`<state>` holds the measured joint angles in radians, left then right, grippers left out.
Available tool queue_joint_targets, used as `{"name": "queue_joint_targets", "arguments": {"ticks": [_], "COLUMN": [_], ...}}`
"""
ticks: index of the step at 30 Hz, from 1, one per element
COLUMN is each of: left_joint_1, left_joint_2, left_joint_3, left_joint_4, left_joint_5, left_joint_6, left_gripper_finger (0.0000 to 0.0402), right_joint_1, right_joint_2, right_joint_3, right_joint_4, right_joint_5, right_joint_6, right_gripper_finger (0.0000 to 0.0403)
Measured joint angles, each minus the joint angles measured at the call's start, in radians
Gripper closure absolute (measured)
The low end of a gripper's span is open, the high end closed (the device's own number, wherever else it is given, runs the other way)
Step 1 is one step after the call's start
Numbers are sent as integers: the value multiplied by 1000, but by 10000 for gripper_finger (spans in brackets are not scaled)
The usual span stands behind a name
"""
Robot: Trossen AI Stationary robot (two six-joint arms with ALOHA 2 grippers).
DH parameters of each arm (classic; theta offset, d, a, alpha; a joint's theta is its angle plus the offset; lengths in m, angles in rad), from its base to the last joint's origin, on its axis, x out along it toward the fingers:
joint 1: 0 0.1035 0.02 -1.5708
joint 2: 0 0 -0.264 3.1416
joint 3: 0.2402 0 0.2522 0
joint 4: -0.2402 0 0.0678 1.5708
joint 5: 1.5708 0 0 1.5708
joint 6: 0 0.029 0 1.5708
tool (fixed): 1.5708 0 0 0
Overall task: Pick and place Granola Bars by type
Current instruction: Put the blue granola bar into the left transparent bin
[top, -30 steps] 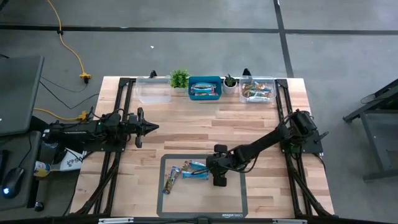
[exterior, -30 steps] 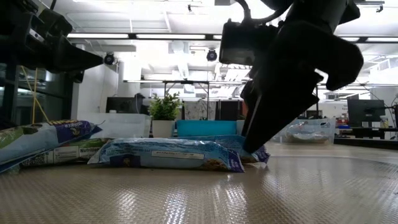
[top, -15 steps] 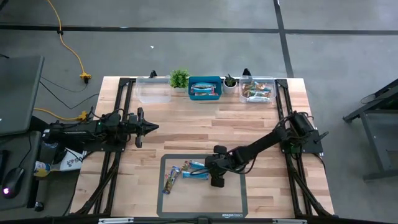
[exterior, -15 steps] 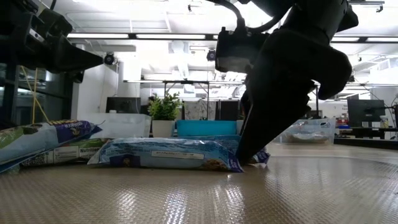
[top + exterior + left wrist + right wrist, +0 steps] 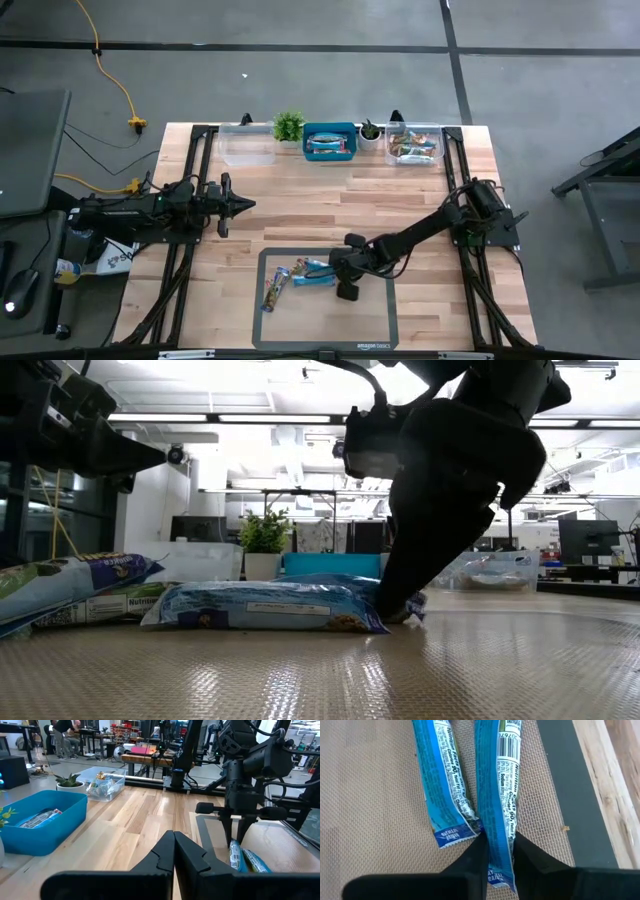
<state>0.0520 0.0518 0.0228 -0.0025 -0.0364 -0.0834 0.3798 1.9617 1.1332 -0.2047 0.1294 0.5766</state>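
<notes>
High view: woven tan mat (image 5: 370, 318) with dark border on the wood-plank table (image 5: 300, 205). Right gripper (image 5: 337, 277) sits low over the mat's upper middle, on the light blue granola bars (image 5: 315, 273); a multicoloured bar (image 5: 275, 291) lies beside them. Left gripper (image 5: 243, 204) hangs well off the mat, jaws pressed together. Blue bin (image 5: 329, 141) and clear bin (image 5: 414, 144) at the far edge each hold bars.

Low view: crinkly shiny blue wrapper (image 5: 270, 608) flat on the mat, dark fingers at its end.

Left wrist view: its fingers meet in a point.

Right wrist view: two slim glossy blue bars; jaws pinch the end of one bar (image 5: 499, 795), the other (image 5: 442, 785) just beside.
</notes>
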Motion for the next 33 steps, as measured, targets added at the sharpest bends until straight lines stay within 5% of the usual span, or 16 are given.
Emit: {"name": "queue_joint_targets", "arguments": {"ticks": [33], "left_joint_1": [0], "left_joint_2": [0], "left_joint_3": [0], "left_joint_4": [0], "left_joint_5": [0], "left_joint_6": [0], "left_gripper_finger": [400], "right_joint_1": [-27], "right_joint_2": [-92], "right_joint_3": [-3], "right_joint_4": [-268], "right_joint_5": [-31], "right_joint_6": [-24], "right_gripper_finger": [366]}}
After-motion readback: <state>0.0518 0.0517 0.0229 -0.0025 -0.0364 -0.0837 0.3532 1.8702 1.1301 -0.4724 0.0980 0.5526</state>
